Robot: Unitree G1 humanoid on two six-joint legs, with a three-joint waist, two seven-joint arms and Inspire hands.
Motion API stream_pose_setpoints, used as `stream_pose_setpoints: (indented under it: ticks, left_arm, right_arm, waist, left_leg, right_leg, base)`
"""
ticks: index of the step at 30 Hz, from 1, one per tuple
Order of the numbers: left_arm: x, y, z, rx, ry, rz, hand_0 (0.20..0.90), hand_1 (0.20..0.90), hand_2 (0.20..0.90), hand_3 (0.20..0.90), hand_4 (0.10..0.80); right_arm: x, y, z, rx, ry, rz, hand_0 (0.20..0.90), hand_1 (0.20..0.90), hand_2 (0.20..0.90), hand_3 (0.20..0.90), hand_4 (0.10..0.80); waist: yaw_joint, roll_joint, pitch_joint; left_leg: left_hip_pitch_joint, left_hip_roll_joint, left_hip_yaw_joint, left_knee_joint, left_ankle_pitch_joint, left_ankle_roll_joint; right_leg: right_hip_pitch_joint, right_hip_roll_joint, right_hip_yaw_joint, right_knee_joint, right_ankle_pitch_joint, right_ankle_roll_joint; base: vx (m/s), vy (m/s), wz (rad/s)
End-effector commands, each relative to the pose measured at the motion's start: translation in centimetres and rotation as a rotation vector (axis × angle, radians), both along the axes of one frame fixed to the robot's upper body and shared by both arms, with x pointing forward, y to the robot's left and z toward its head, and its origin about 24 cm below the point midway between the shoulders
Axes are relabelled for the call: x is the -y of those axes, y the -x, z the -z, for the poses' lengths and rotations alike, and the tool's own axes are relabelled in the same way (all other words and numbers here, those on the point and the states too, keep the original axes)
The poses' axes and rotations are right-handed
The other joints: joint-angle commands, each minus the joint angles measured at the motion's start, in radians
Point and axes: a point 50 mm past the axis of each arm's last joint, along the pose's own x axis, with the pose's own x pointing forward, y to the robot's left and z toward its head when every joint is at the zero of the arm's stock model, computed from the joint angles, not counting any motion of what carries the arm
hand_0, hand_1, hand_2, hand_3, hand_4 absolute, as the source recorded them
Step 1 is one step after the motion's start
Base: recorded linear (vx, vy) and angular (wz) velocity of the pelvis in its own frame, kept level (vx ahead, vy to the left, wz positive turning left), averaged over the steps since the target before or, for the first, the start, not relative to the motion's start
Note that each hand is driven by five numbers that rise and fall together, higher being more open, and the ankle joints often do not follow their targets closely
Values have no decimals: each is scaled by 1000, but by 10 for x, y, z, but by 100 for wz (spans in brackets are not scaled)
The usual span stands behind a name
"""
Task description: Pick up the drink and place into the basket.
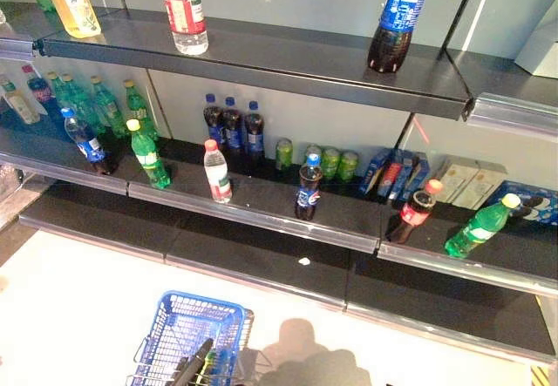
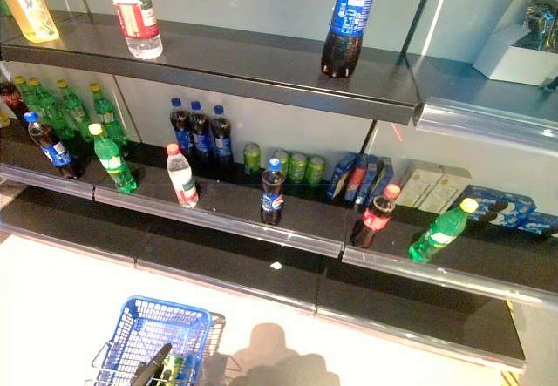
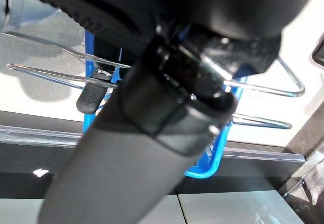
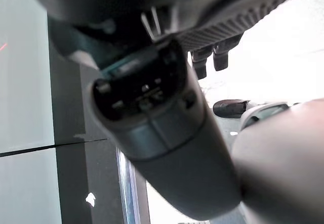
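Note:
Several drink bottles stand on the middle shelf [image 1: 261, 216]: a blue-label cola bottle [image 1: 307, 193], a clear water bottle with a red cap [image 1: 217, 172], a green soda bottle [image 1: 149, 155] and a red-label cola bottle [image 1: 416, 213]. The blue wire basket [image 1: 187, 338] hangs low in front of the shelves. My left hand [image 3: 126, 6] is curled round its wire handles [image 3: 55, 64]. Something green and yellow lies inside the basket [image 2: 170, 367]; I cannot tell what it is. My right hand [image 4: 167, 133] shows only in its wrist view, fingers [image 4: 215, 57] relaxed and holding nothing.
A top shelf [image 1: 288, 64] carries a large cola bottle [image 1: 397, 20], a water bottle [image 1: 184, 10] and a yellow drink [image 1: 71, 1]. Green cans [image 1: 331, 163] and boxes [image 1: 394, 175] sit at the back of the middle shelf. A green bottle [image 1: 478, 227] stands at the right.

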Motion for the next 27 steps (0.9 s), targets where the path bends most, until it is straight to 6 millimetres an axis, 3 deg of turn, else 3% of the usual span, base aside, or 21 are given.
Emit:
stream_pose_setpoints:
  ticks: [1, 19, 27]
  left_arm:
    - [12, -37, -7, 137, -2, 68, 300, 300, 300, 200, 100]
    - [13, -41, -9, 147, 3, 85, 300, 300, 300, 200, 100]
    - [10, -45, -12, 153, -3, 75, 300, 300, 300, 200, 100]
  right_arm:
    - [10, -11, -2, -12, 50, 19, 900, 900, 900, 900, 800]
    - [13, -13, -4, 8, 92, 47, 900, 900, 900, 900, 800]
    - [28, -40, -17, 221, 188, 158, 900, 900, 900, 900, 800]
  waist:
    - [5, 28, 37]
    - [4, 32, 41]
    - [-13, 27, 49]
  left_leg:
    - [10, 58, -26, 6, -13, -26]
    - [12, 57, -26, 5, -15, -26]
    - [18, 65, -10, 8, -16, -27]
  right_leg:
    - [2, -87, -22, 16, 54, 54]
    - [1, -86, -19, 15, 53, 54]
    - [-5, -83, -3, 16, 57, 55]
  base:
    - [0, 0, 0]
    - [0, 0, 0]
    - [0, 0, 0]
